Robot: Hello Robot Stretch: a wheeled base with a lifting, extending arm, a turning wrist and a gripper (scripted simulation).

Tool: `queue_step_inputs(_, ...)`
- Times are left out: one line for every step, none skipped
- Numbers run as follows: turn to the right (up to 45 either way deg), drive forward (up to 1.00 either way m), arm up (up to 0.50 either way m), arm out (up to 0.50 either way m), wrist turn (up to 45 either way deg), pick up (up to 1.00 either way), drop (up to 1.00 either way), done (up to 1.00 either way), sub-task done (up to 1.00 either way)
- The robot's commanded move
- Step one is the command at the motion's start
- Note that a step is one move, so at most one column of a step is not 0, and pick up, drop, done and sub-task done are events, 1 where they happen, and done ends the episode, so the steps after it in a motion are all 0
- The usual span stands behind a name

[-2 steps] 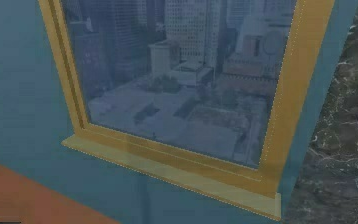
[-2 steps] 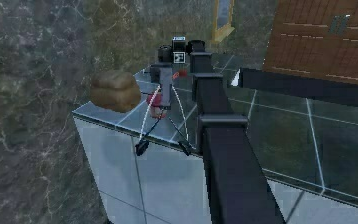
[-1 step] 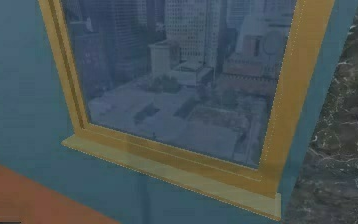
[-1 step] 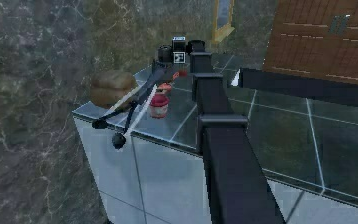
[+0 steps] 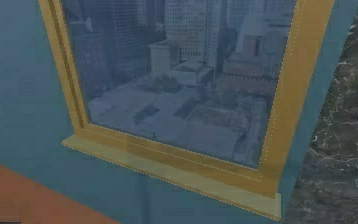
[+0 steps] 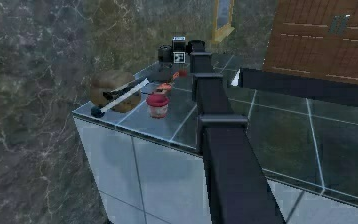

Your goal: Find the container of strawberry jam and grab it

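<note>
Step in hand: the reach. The search looked done by my reckoning. A small red jar [image 6: 159,103] with a pale band, red enough for strawberry jam, stood upright on the tiled counter [image 6: 287,130], near its corner and just left of my arm [image 6: 222,140].

My gripper [image 6: 166,58] sat farther out over the same counter, beyond the jar. Dark clutter lay at and behind it, so I could not tell whether it held anything, nor how my jaws stood.

Left of the jar in the arm side view, a long dark-handled utensil [image 6: 117,97] lay flat, with a brown lump [image 6: 105,80] behind it. Ahead was a yellow-framed window [image 5: 177,80] in a teal wall [image 5: 27,90], with a city beyond.

Next move, as I judged it: draw the arm in until the fingers come level with the jar, then line up the wrist and lower. I should stay off the utensil. The jar stood near the edge, so a sideways nudge might send it over.
</note>
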Motion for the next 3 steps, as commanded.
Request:
queue_step_inputs(0.0,0.00,0.00,0.00,45.0,0.00,0.00,0.00,0.00)
queue_step_inputs(0.0,0.00,0.00,0.00,24.0,0.00,0.00,0.00,0.00)
queue_step_inputs(0.0,0.00,-0.08,0.00,0.0,0.00,0.00,0.00,0.00)
